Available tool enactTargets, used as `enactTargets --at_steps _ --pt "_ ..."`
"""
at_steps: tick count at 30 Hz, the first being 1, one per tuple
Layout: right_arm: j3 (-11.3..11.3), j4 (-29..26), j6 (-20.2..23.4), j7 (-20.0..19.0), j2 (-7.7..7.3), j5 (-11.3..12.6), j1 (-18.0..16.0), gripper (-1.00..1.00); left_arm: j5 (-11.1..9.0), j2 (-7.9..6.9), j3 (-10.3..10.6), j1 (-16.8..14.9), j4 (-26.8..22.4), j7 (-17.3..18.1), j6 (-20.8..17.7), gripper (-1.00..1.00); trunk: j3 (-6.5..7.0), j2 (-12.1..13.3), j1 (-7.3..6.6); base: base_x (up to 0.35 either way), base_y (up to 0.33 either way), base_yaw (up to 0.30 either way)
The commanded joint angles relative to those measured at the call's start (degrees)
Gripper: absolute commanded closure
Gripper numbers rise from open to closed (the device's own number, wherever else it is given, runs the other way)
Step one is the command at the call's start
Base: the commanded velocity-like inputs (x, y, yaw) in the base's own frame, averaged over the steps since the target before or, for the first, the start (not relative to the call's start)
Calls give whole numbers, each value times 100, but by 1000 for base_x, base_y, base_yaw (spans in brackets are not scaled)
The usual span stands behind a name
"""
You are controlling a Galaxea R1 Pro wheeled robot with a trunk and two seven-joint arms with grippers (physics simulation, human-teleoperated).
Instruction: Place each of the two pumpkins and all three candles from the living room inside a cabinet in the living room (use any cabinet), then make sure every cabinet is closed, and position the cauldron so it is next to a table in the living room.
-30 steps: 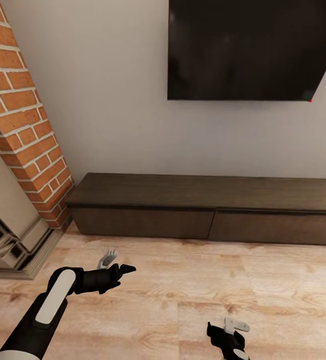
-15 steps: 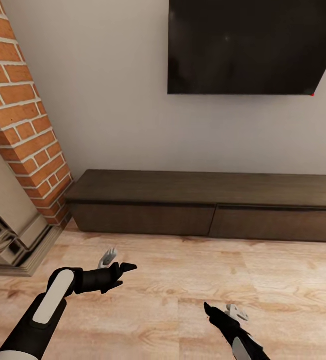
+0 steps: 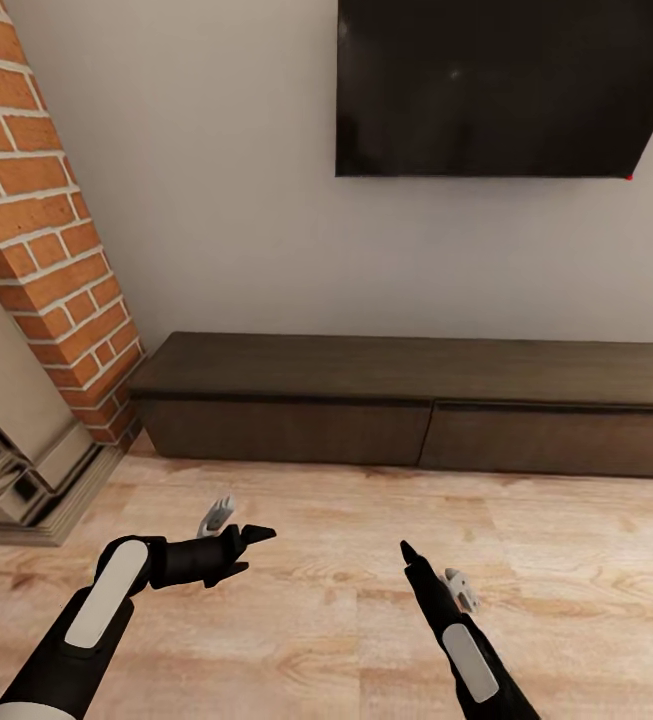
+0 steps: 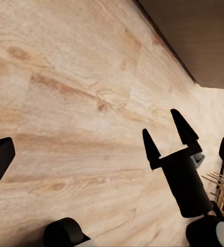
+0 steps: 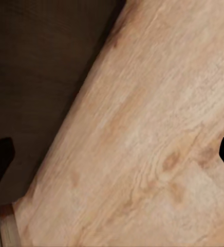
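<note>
2 drawer fronts of the cabinet [image 3: 406, 395] are shut flush, side by side under its dark-brown top; the cabinet stands against the pale wall, directly below the black screen [image 3: 506, 85], and its left end is just beside the red-brick fireplace [image 3: 36, 240]; in front of the cabinet lies the light wood floor [image 3: 366, 560]. Above this floor, well apart from the cabinet, the left gripper [image 3: 238, 520] has its fingers spread and holds nothing; the right gripper [image 3: 431, 565] points toward the cabinet, also with its fingers apart and nothing between them. From the left wrist view the right gripper [image 4: 167, 135] is seen with its 2 dark tips separated over the planks.
</note>
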State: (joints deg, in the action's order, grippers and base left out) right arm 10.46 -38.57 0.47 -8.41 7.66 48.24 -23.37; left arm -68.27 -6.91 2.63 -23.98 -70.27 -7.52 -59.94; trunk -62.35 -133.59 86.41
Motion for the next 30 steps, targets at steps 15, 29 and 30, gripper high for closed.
enactTargets --at_steps 15,29,30 --pt "103 111 -275 -1986 -71 1476 37 -100 -1164 -55 45 133 -13 -57 -6 -100 -274 -605 329 0 0 0" --pt "114 113 -275 -2140 -71 1494 55 -100 -2785 -830 700 218 -311 -57 -6 -100 -458 -966 529 0 0 0" --pt "114 113 -275 -2139 -71 1495 54 -100 -2936 -919 740 267 -406 -57 -6 -100 -480 -968 531 0 0 0"
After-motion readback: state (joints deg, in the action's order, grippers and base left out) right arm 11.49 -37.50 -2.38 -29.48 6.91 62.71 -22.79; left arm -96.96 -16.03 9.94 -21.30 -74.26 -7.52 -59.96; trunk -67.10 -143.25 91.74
